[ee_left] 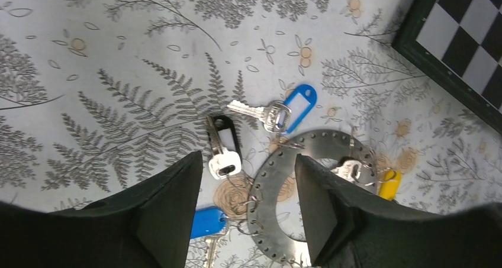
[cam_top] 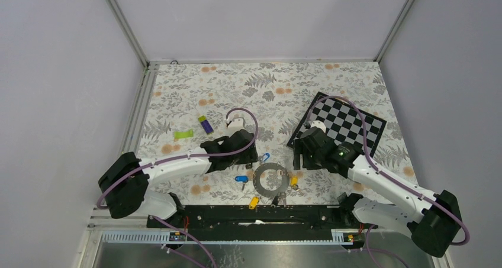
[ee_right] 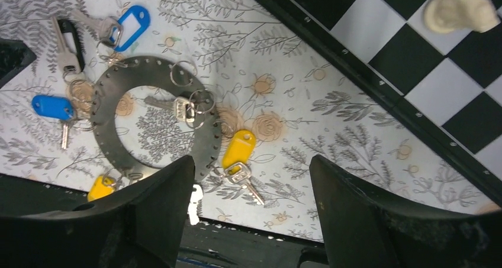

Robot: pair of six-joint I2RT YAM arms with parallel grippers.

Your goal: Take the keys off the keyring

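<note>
Lying between left hand (ee_left: 248, 157), right hand (ee_right: 251, 159), keyring (ee_right: 148, 71) with keys (ee_right: 237, 152)

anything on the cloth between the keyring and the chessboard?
A yellow-tagged key lies beside the keyring rim. Past it the floral cloth is bare up to the chessboard. The right wrist view shows it best.

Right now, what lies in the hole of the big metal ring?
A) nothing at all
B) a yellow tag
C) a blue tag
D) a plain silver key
D: in the right wrist view a silver key hangs from the ring on its inner edge and lies in the hole.
</note>
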